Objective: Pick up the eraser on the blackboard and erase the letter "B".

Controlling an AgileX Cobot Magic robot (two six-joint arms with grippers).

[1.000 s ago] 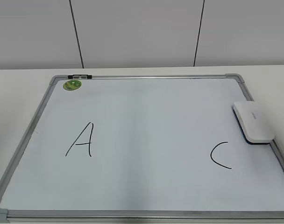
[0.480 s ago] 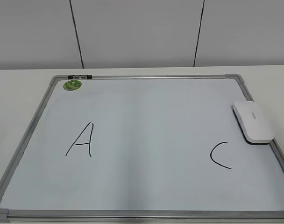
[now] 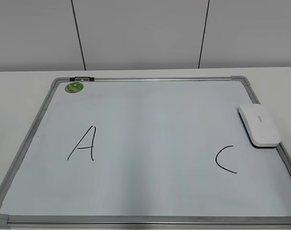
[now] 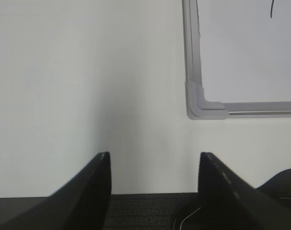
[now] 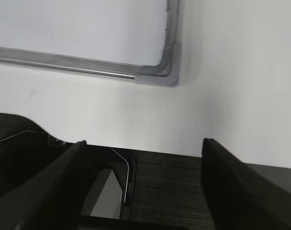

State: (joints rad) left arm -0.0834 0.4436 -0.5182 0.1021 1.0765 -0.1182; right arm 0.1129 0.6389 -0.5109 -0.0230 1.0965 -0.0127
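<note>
The eraser (image 3: 260, 125) lies on the right edge of the blackboard (image 3: 150, 79), partly over the silver frame, with its white top up and its thin dark underside down, and nothing holds it. Just below it and to the left is the black "C" (image 3: 225, 159); the black "A" (image 3: 83, 143) is well apart on the left side, and a green sticker (image 3: 74, 87) sits in the upper left corner. Between the two letters the board is plain white, and no letter "B" can be seen in any view, so I judge that the erasing is already done, or the letter was never there. Both arms are outside the exterior view. The left gripper (image 4: 154, 165) hangs over the bare table (image 4: 88, 86) beside the near left corner of the board, its fingers spread apart and empty; the right gripper (image 5: 143, 148) is the same near the right corner, wide apart with nothing between the fingers. The risk I see is this: if an arm goes for the eraser, the wipe could easily touch the "C", which is very near. The eraser also rests on the frame, so a careless push may slide it off the board.
</note>
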